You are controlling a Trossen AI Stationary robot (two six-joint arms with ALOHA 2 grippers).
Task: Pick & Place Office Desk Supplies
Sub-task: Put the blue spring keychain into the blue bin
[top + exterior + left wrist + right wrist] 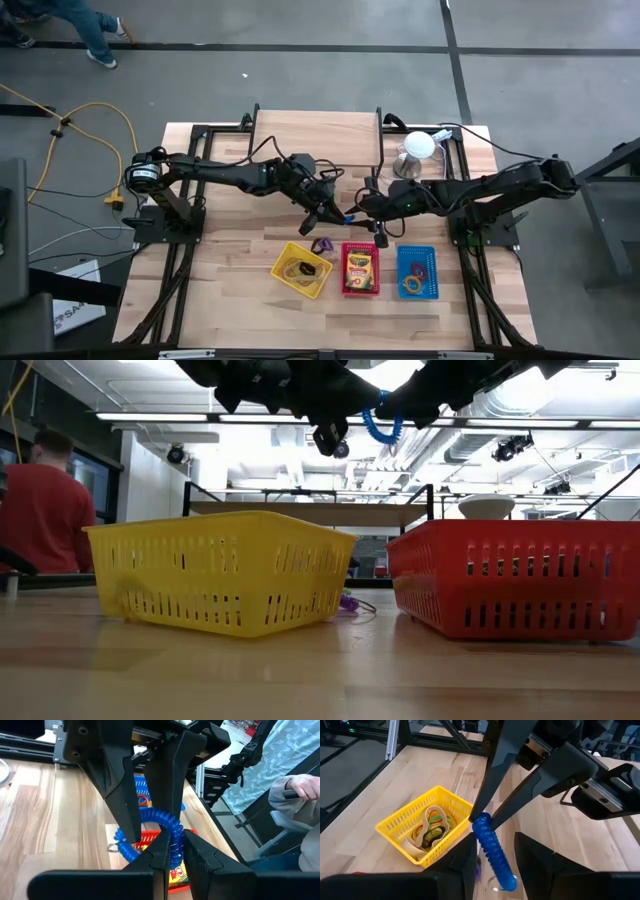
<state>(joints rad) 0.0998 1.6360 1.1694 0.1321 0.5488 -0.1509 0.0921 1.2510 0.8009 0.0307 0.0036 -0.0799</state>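
Two tools meet above the desk: your left tool [322,212] clamps the blue coil [350,216], and your right tool [378,232] stands open around its other end. Blue basket [417,271] lies at about 4 o'clock, nearer the right arm.

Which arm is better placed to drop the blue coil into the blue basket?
Probably the right: the blue basket lies on its side, and the right gripper, open, straddles the blue coil that the left gripper pinches.
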